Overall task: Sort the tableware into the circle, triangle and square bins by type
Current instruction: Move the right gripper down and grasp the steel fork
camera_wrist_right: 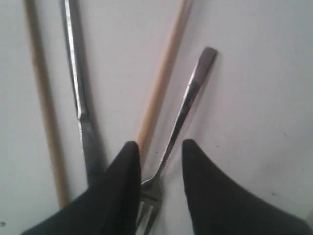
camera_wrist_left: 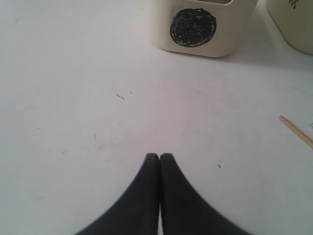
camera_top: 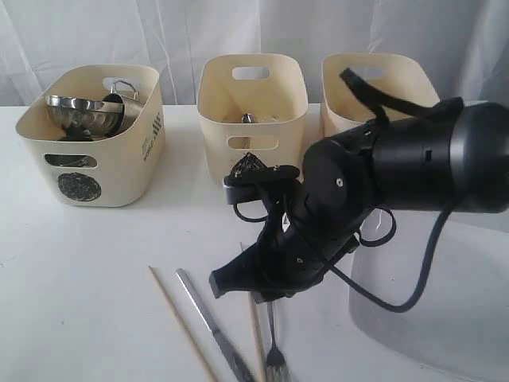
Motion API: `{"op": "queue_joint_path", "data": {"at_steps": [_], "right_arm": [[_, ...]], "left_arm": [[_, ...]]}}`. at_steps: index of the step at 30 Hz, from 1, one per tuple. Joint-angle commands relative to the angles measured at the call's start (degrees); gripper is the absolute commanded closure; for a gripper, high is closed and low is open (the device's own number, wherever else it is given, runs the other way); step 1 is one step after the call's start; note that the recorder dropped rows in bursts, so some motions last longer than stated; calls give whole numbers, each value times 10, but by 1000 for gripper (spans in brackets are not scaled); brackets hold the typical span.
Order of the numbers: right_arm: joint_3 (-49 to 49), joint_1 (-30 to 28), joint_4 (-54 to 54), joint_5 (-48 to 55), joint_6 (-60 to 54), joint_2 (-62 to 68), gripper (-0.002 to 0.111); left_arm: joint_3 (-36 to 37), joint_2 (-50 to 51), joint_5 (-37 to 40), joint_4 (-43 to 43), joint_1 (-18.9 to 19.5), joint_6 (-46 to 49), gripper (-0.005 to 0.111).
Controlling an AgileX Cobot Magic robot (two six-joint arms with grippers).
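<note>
Right wrist view: the right hand (camera_wrist_right: 159, 147) is a little open and holds nothing. One finger is on each side of the fork (camera_wrist_right: 182, 115). The fork lies flat by the near edge of the bench, just beside a chopstick (camera_wrist_right: 164, 73). If the hand shuts here, it may pinch the chopstick too, or the thin fork may slip out. The left hand (camera_wrist_left: 160, 157) is closed tight and empty.

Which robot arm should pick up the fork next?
Right. The right gripper is open with its fingers either side of the fork. The left gripper is shut, over by the circle bin, with no fork in its view.
</note>
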Motion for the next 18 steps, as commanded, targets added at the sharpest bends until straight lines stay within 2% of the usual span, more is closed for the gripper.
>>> {"op": "queue_joint_path", "data": {"at_steps": [1, 18], "right_arm": [[6, 1, -41, -9, 38, 29, 79], [6, 1, -35, -59, 45, 100, 79]], "left_arm": [[1, -2, 3, 0, 2, 0, 107], [1, -2, 3, 0, 2, 0, 107]]}}
